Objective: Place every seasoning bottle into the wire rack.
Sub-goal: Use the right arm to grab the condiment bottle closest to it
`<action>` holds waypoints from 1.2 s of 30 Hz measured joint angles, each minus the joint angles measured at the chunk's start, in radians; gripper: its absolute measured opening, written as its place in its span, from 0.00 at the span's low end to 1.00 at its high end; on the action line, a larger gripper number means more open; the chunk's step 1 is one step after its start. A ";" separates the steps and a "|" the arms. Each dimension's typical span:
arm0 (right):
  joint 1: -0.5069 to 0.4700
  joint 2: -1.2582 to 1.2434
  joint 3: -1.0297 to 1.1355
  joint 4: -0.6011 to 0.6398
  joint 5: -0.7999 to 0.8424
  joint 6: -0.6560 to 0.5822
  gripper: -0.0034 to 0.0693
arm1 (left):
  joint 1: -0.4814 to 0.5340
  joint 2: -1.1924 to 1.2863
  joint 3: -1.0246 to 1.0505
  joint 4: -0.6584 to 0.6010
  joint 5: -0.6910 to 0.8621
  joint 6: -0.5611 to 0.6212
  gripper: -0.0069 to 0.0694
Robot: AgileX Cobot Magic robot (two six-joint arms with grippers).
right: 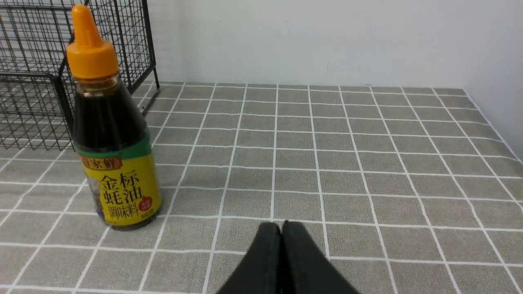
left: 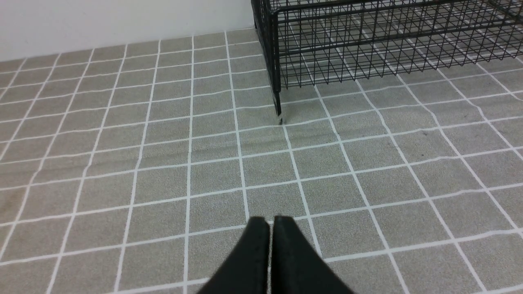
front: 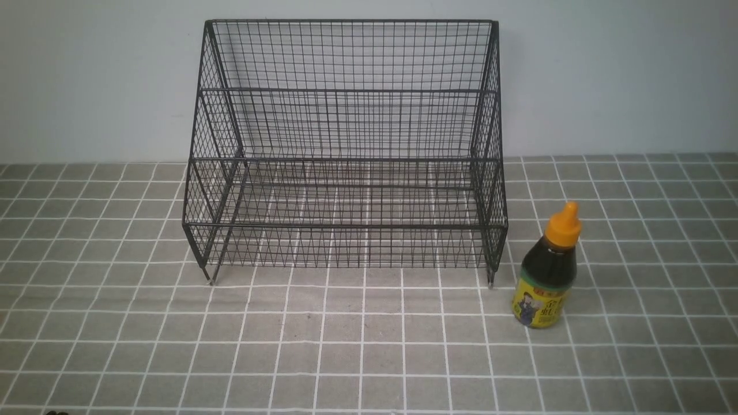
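Observation:
The seasoning bottle (front: 546, 271) stands upright on the tiled cloth just right of the wire rack's front right leg. It has dark liquid, an orange nozzle cap and a yellow label, and it also shows in the right wrist view (right: 111, 130). The black wire rack (front: 346, 155) stands at the back middle with both tiers empty; its corner leg shows in the left wrist view (left: 278, 102) and part of its side in the right wrist view (right: 32, 73). My left gripper (left: 270, 220) is shut and empty over bare cloth. My right gripper (right: 281, 224) is shut and empty, short of the bottle.
A grey cloth with a white grid (front: 369, 346) covers the table. A pale wall (front: 605, 75) runs behind the rack, and a side wall (right: 498, 61) closes the table's right end. Neither arm shows in the front view.

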 joint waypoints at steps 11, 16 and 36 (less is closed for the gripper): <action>0.000 0.000 0.006 0.444 -0.308 0.022 0.03 | 0.000 0.000 0.000 0.000 0.000 0.000 0.08; 0.000 0.000 0.006 0.586 -0.404 0.023 0.03 | 0.000 0.000 0.000 0.000 0.000 0.000 0.08; 0.032 0.756 -0.789 0.495 0.501 -0.262 0.03 | 0.000 0.000 0.000 0.000 0.000 0.000 0.08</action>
